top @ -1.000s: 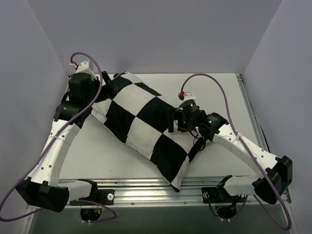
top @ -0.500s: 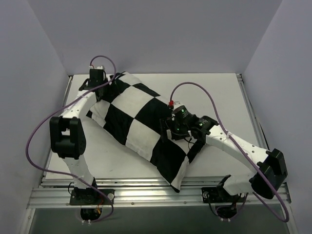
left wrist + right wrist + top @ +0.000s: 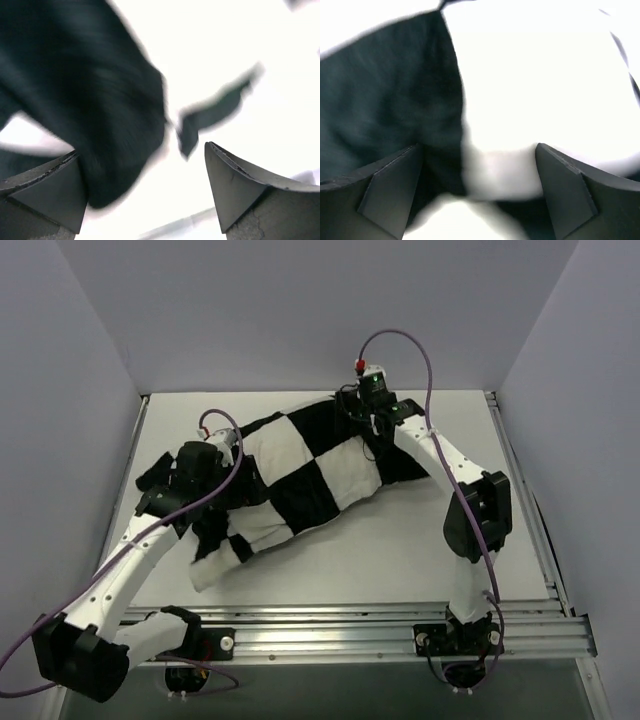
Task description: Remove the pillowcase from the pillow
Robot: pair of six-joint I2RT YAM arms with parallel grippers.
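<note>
The black-and-white checkered pillowcase (image 3: 310, 475) lies slanted across the table, from the near left to the far right. It is plump, and the plain white pillow does not show on its own. My left gripper (image 3: 232, 483) is over the pillowcase's left part. In the left wrist view the gripper (image 3: 141, 150) is open, with blurred black fabric (image 3: 75, 100) by its left finger. My right gripper (image 3: 378, 438) is at the far right end. In the right wrist view it (image 3: 478, 146) is open, and checkered fabric (image 3: 520, 90) bulges between the jaws.
The white table (image 3: 420, 550) is walled on three sides by grey-white panels. A metal rail (image 3: 330, 630) runs along the near edge, with both arm bases on it. Purple cables loop off each wrist.
The pillowcase has swung round: its near end went left and its far end right and back. The left arm came forward over the left part. The right arm reached to the far end.
</note>
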